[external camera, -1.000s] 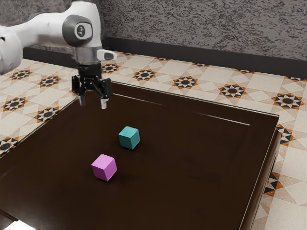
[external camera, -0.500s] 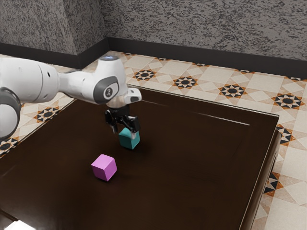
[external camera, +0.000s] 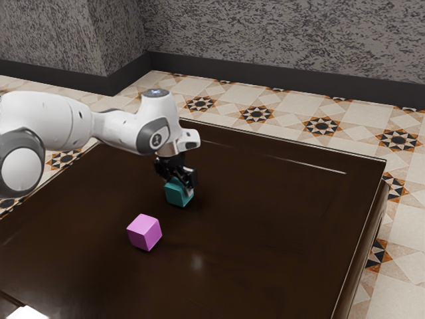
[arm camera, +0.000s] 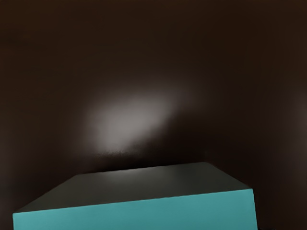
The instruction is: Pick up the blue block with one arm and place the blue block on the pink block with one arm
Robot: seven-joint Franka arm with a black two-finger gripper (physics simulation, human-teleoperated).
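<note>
Within the last second your gripper [external camera: 178, 184] had descended onto the blue block [external camera: 178, 195], which sat on the dark table [external camera: 279, 219], apart from the pink block [external camera: 145, 232]; whether it had closed on the block could not be told; the lift apparently remained ahead

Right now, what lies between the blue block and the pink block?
Nothing: in the exterior view only bare dark tabletop separates the blue block from the pink block.
</note>
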